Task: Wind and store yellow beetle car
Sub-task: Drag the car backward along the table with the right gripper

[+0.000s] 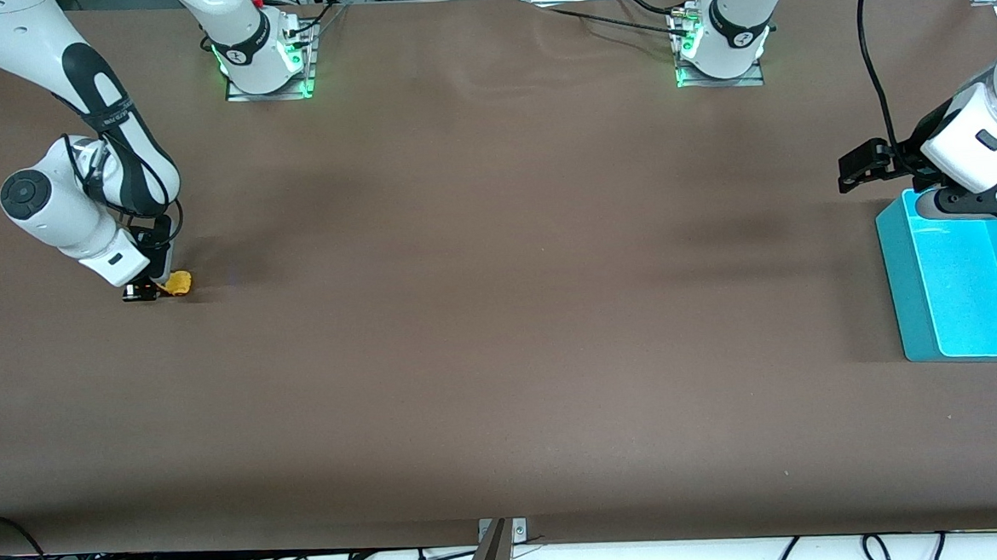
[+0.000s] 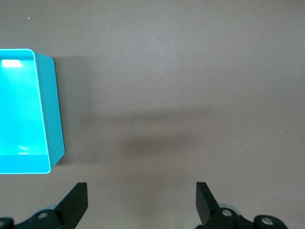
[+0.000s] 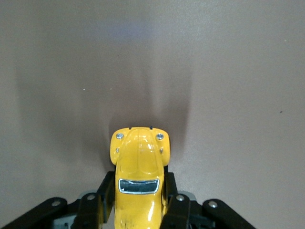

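Note:
The yellow beetle car (image 1: 179, 283) rests on the brown table at the right arm's end. My right gripper (image 1: 160, 285) is down at table level and shut on the car's sides. In the right wrist view the yellow beetle car (image 3: 139, 168) sticks out nose first from between the two black fingers (image 3: 173, 196), its windscreen facing the camera. My left gripper (image 1: 856, 167) hangs open over the table beside the teal bin (image 1: 900, 289), at the left arm's end. The left wrist view shows the left gripper (image 2: 142, 202) with both fingertips (image 2: 205, 200) wide apart and nothing between them.
The teal bin (image 2: 53, 109) has an empty pale blue inside and stands by the table edge under the left arm. The two arm bases (image 1: 265, 66) sit along the table edge farthest from the front camera. Cables hang below the near edge.

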`<state>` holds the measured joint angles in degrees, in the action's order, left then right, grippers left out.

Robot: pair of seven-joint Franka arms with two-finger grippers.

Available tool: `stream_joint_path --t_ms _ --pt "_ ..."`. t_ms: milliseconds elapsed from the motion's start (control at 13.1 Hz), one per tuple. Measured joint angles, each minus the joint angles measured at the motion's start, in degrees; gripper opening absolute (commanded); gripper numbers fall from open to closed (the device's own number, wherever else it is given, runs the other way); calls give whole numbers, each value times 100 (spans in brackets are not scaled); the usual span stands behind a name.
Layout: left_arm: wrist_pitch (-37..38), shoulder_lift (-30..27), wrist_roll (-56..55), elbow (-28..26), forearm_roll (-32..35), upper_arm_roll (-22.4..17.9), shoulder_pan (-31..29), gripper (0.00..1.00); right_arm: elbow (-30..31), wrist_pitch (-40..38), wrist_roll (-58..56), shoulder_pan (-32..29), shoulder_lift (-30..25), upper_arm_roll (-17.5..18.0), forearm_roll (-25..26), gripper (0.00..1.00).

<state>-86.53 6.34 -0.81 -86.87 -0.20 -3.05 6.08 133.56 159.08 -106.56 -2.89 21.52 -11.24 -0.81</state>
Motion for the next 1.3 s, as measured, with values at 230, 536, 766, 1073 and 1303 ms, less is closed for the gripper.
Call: stream_joint_path --t_ms 230,536,766,1073,1303 --pt "0 0 0 0 0 0 0 100 -1 0 -5 0 1 -1 0 21" --pt "0 0 0 0 0 0 0 100 -10 5 -61 1 8 -38 0 25" --pt "0 0 0 0 0 0 0 100 -25 15 -108 0 25 -82 0 25" --pt "-10 11 0 70 0 0 0 100 -29 19 -125 0 30 -97 0 100" --pt "-10 25 0 114 0 0 0 100 -3 33 -127 -7 214 -197 0 100"
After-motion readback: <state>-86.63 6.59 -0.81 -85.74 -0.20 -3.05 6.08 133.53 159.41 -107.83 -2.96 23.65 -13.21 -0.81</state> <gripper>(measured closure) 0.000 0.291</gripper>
